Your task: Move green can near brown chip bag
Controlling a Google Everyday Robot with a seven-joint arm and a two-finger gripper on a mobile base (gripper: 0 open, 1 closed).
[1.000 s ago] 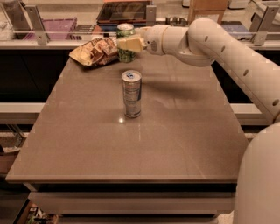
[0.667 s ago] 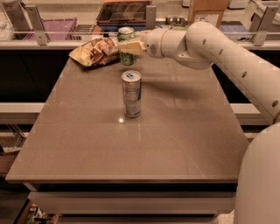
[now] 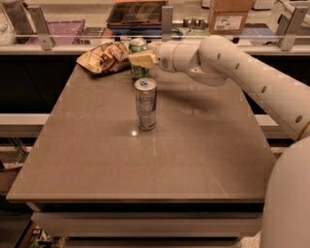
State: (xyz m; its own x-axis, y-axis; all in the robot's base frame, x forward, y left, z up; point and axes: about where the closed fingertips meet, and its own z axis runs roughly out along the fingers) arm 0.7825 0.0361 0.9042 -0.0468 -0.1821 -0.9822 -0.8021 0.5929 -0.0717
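Observation:
The green can [image 3: 138, 47] stands upright at the far edge of the table, just right of the brown chip bag [image 3: 102, 56] and almost touching it. My gripper [image 3: 141, 59] reaches in from the right and is shut on the green can, with one pale finger [image 3: 143, 59] across the can's front. The can's base is at the table surface. The crumpled tan-and-brown bag lies flat at the far left corner.
A taller slim silver can with a blue top [image 3: 146, 103] stands mid-table, in front of the green can. The brown table [image 3: 193, 160] extends toward me. Behind it run a rail and shelves with trays [image 3: 138, 12] and a cardboard box [image 3: 230, 14]. My arm [image 3: 242, 68] spans the right side.
My gripper has carried the green can a little left and down toward the chip bag. The silver can and the bag have not moved.

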